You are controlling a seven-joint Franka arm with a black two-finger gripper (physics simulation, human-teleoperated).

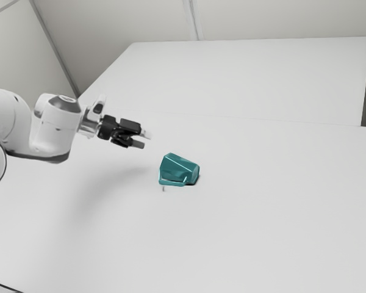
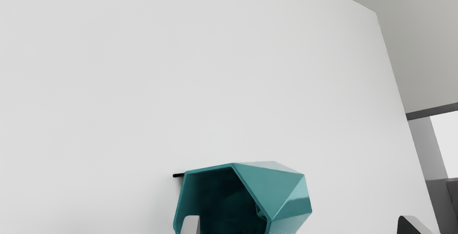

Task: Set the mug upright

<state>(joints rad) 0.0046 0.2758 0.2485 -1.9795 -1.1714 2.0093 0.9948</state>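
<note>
Mug (image 1: 180,170), teal and faceted, lying on its side on a white table (image 1: 262,226) near the centre of the exterior view, mouth toward the gripper (image 1: 144,140), which hangs at the upper left of the mug, apart from it. The gripper's fingers stand wide open, holding nothing. Setting it upright likely calls for lining up one finger inside the mouth and one outside, lowering until the wall lies well between them, then closing gently, since slanted facets could let it slip or roll. A small lift before turning the mouth upward should give the base room; lowering slowly and releasing only once the base sits flat would avoid tipping. No brand, label or writing is readable.
</note>
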